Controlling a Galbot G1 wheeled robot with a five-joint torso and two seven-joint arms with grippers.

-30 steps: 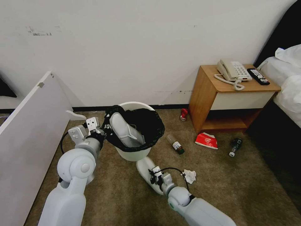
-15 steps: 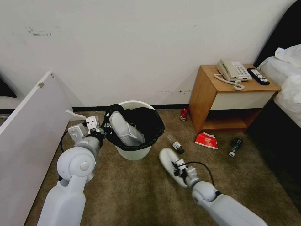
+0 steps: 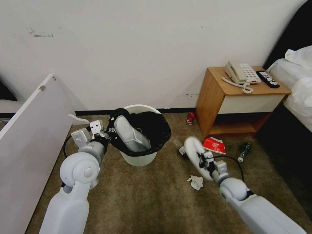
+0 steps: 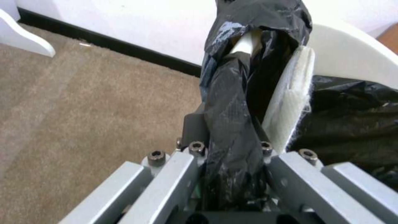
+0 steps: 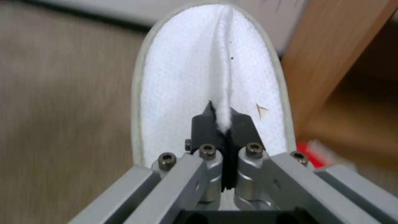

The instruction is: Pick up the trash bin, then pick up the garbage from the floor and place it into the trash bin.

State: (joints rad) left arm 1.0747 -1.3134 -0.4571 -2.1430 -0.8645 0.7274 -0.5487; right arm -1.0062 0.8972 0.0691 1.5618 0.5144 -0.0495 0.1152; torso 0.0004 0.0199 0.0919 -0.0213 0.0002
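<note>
The white trash bin [image 3: 138, 158], lined with a black bag [image 4: 232, 93], stands left of centre on the carpet. My left gripper [image 3: 109, 135] [image 4: 232, 133] is shut on its bag-covered rim. One white slipper [image 3: 129, 132] [image 4: 290, 102] lies inside the bin. My right gripper [image 3: 203, 160] [image 5: 224, 119] is shut on a pinched fold of a second white slipper [image 3: 194, 152] [image 5: 186, 77], held above the floor to the right of the bin. On the carpet lie a white tissue [image 3: 196, 182], a red packet [image 3: 214, 145], a red can [image 3: 190, 118] and a dark bottle [image 3: 243, 151]. A brown bottle [image 3: 178, 144] is partly hidden behind the held slipper.
A wooden nightstand [image 3: 211, 97] with a beige telephone [image 3: 240, 73] and a black remote [image 3: 267, 79] stands at the right, with a bed [image 3: 299, 81] beyond it. A large white board [image 3: 29, 139] leans along the left. Open carpet lies in front of the bin.
My right arm has swung to the right with the slipper, from in front of the bin to near the red packet, uncovering the tissue. The left arm and the bin have stayed put.
</note>
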